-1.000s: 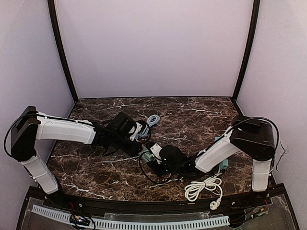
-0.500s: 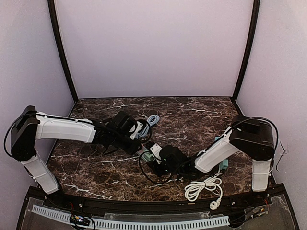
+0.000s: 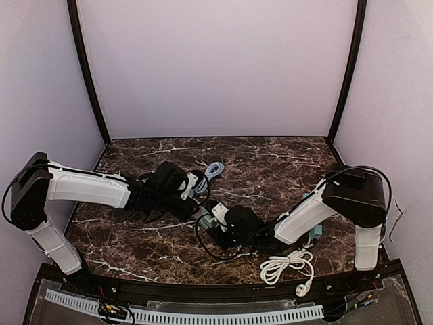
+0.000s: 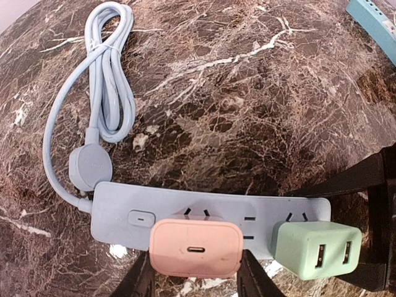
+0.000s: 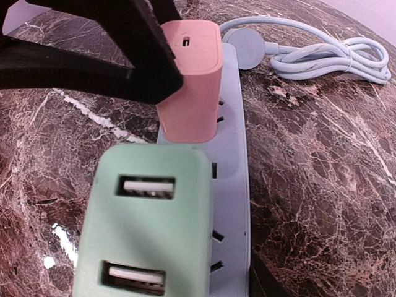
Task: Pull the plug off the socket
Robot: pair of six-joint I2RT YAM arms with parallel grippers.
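A light blue power strip (image 4: pixel 124 207) lies on the marble table, also seen in the right wrist view (image 5: pixel 232 161). A pink plug (image 4: pixel 195 247) and a green USB plug (image 4: pixel 315 247) stand in its sockets. My left gripper (image 4: pixel 195 281) is shut on the pink plug, with a black finger (image 4: pixel 141 281) on each side; no prongs show under it (image 5: pixel 189 80). My right gripper (image 3: pixel 218 223) holds the strip's end beyond the green plug (image 5: pixel 148 229); its fingers are mostly hidden behind that plug. In the top view my left gripper (image 3: pixel 197 203) meets the right one at the table's middle.
The strip's blue cable (image 4: pixel 111 80) lies coiled behind it (image 3: pixel 215 169). A white coiled cable (image 3: pixel 287 264) lies at the front right. A teal power strip (image 3: pixel 315 220) lies under the right arm, its corner in the left wrist view (image 4: pixel 374 18).
My left elbow has shifted slightly left and dropped a little. The right arm has barely moved. The left gripper has closed further; the right grip is unchanged.
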